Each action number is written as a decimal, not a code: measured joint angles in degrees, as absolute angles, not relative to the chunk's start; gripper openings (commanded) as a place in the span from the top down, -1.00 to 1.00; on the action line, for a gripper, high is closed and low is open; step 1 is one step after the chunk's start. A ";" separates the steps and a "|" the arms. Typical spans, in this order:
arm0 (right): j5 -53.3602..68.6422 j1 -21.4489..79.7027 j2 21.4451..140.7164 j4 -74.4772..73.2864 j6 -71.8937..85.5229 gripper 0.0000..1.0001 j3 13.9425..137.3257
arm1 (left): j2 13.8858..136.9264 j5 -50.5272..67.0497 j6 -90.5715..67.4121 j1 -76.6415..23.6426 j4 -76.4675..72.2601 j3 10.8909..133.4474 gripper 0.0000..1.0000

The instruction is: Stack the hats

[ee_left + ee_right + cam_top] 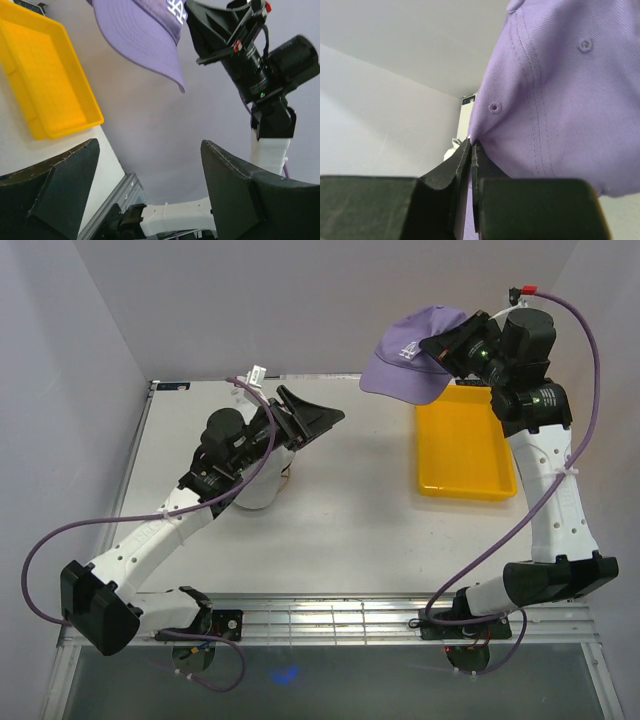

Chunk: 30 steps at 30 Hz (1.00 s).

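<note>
We see the right hand raised well above the grey counter, at the far right of the scene. It holds a purple fabric baseball cap with a curved brim and a white logo. In the right wrist view its two black fingers are pressed together on a fold of the purple cloth at the cap's lower edge, and the crown fills the right side of that view. The cap hangs in the air, touching nothing but this hand. From above, it sits over the far left corner of the yellow rectangular plastic tray. The tray lies flat on the right part of the counter.

The left hand is near the far middle of the counter, well apart from the cap. Its fingers are spread wide with nothing between them. Through that gap we see the purple brim, the tray's rim and the right arm's wrist.

Under the left arm a white rounded object rests on the counter. Most of it is hidden by the arm, so we cannot tell what it is.
</note>
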<state>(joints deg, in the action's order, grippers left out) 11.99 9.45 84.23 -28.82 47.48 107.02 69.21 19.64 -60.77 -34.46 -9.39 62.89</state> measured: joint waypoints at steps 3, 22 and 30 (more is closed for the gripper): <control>10.83 10.92 81.12 -28.03 47.62 0.84 104.73 | 69.34 15.03 -64.03 -36.34 -12.12 62.92 -0.94; 5.93 19.42 79.35 -24.53 45.98 0.84 99.39 | 75.70 5.74 -76.44 -41.45 -19.88 63.02 -0.88; 4.97 22.72 78.98 -23.31 44.77 0.84 98.52 | 77.62 4.84 -78.70 -41.45 -21.69 63.59 -0.60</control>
<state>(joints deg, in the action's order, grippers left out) 4.97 22.72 78.98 -23.31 44.77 98.52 77.62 4.84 -78.70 -41.45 -21.69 63.59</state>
